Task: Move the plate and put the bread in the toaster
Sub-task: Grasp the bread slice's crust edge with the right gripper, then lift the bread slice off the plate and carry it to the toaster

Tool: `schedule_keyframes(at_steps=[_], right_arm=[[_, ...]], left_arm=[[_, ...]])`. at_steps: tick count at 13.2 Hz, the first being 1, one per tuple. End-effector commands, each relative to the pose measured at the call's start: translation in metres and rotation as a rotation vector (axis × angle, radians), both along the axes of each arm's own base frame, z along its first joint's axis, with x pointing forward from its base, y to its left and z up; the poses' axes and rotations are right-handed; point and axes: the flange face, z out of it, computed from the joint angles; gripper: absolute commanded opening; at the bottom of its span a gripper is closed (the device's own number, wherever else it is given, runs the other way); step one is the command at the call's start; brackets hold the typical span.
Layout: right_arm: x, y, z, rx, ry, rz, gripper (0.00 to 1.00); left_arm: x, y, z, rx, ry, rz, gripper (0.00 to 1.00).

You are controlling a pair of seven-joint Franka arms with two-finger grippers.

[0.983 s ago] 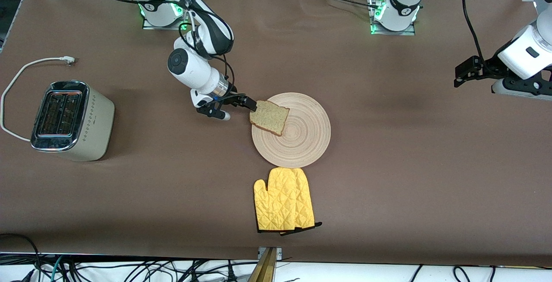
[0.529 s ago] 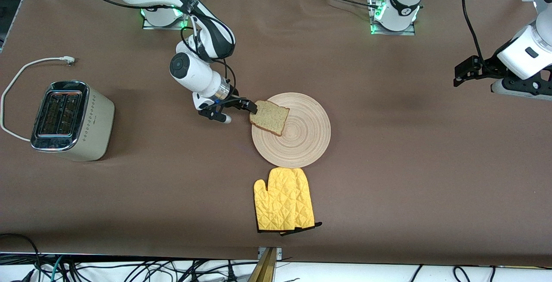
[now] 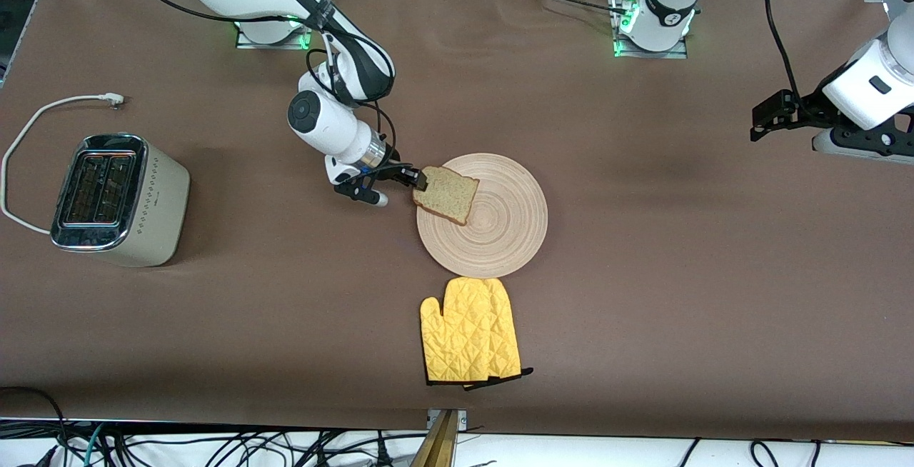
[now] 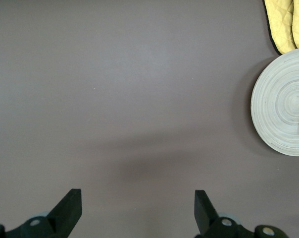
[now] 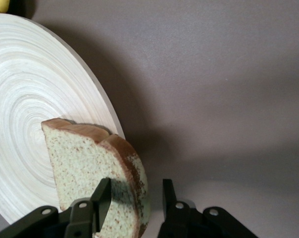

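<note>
The bread [image 3: 446, 194] lies on the plate's [image 3: 500, 231] edge toward the right arm's end, overhanging the rim a little. My right gripper [image 3: 418, 180] is low at that overhanging corner, open, with its fingers either side of the crust. In the right wrist view one finger [image 5: 102, 198] lies over the bread's [image 5: 85, 158] face and the other stands a small gap off the crust, with the plate [image 5: 25, 99] beneath. The toaster [image 3: 118, 199] stands at the right arm's end. My left gripper [image 3: 760, 124] waits open and empty [image 4: 137, 208] above the table at the left arm's end.
A yellow oven mitt [image 3: 468, 331] lies just nearer the front camera than the plate. The toaster's white cord [image 3: 43, 113] loops on the table beside it. The left wrist view shows the plate [image 4: 278, 104] and the mitt [image 4: 283, 25] at a distance.
My right gripper has slid closer to the bread, so its fingers now straddle the crust corner. The bread, plate and left arm have not moved.
</note>
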Motion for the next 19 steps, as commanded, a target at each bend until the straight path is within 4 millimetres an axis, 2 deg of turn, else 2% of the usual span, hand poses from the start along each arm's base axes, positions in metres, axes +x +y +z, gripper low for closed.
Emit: schedule_keyframes(at_steps=[1,2,5,6,10,11,14,16,19], right_arm=[[0.001,0.004,0.001,0.014,0.002,-0.014,0.33],[0.001,0.004,0.001,0.014,0.001,-0.013,0.28],[0.001,0.004,0.001,0.014,0.0,-0.01,0.04],[0.001,0.004,0.002,0.014,-0.001,-0.012,0.0],[0.003,0.005,0.008,0.016,-0.003,-0.003,0.0],[0.007,0.007,0.02,0.018,0.003,-0.002,0.0],[0.021,0.005,0.074,0.007,0.048,0.034,0.0],[0.033,-0.007,0.108,-0.021,0.081,0.063,0.0],[0.055,-0.04,0.155,-0.125,0.091,0.132,0.0]], left_arm=[[-0.003,-0.002,0.008,-0.007,0.003,0.009,1.0],[-0.003,-0.002,0.008,-0.007,0.003,0.009,1.0],[-0.003,-0.003,0.007,-0.007,0.005,0.007,1.0],[-0.003,-0.003,0.007,-0.007,0.005,0.007,1.0],[-0.003,-0.003,0.007,-0.009,0.005,0.008,1.0],[-0.003,-0.003,0.007,-0.009,0.005,0.008,1.0],[-0.002,-0.003,0.007,-0.01,0.006,0.008,1.0],[-0.003,-0.004,0.007,-0.01,0.005,0.006,1.0],[-0.003,-0.004,0.007,-0.012,0.006,0.006,1.0]])
